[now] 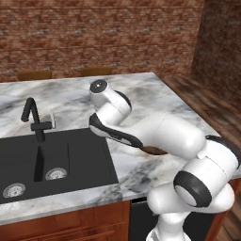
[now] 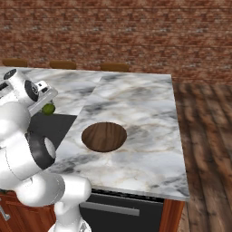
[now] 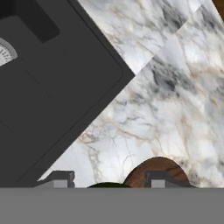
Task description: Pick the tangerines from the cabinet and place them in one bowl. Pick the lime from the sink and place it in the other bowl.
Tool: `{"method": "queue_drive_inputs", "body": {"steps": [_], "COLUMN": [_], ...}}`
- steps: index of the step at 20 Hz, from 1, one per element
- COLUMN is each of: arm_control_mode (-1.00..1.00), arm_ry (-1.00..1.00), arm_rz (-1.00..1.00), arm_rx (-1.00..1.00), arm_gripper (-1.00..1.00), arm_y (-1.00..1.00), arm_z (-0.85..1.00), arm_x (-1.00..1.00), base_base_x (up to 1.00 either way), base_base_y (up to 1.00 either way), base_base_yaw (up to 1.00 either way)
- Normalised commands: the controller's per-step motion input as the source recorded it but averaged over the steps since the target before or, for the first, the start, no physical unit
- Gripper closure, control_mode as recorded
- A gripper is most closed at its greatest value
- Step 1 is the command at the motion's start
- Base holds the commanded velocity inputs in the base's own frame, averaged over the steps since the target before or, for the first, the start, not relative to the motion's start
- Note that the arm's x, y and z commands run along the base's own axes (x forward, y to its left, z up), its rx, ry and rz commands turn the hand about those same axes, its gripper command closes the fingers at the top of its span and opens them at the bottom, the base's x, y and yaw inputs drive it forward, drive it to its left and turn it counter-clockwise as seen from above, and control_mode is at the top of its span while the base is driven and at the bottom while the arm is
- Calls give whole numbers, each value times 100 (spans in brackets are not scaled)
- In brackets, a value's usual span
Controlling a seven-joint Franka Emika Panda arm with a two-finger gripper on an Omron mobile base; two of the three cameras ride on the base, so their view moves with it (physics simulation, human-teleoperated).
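Fingertips of the gripper (image 3: 107, 180) sit at the near edge of my hand view with the lime (image 3: 109, 185) between them, a dark-green sliver; right base view shows the same lime (image 2: 49, 108) at the hand, lifted clear of the sink (image 1: 70, 160). I read it as clamped on the lime, jaws narrow. Step, by my judgement: carrying the lime to the other bowl (image 2: 104, 136), which lies just ahead and to one side of the tool. Next move calls for centring over that brown bowl, lowering, then releasing. Count: one lime, one brown bowl, one sink with two drains.
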Motion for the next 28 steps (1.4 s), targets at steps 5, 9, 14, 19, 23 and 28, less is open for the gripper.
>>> {"method": "queue_drive_inputs", "body": {"steps": [5,9,14,19,23,28], "arm_control_mode": [-100,-100,-100,-100,-100,-100], "arm_ry": [-3,-2,0,0,0,0], "arm_rz": [-5,-3,-1,-3,-4,0], "arm_rx": [14,18,19,16,7,0], "arm_gripper": [100,100,100,100,100,100], "arm_y": [-97,-99,-99,-88,-47,0], "arm_z": [1,1,0,0,0,-5], "arm_x": [0,0,0,0,0,1], "base_base_x": [0,0,0,0,0,0], "base_base_y": [0,0,0,0,0,0], "base_base_yaw": [0,0,0,0,0,0]}}
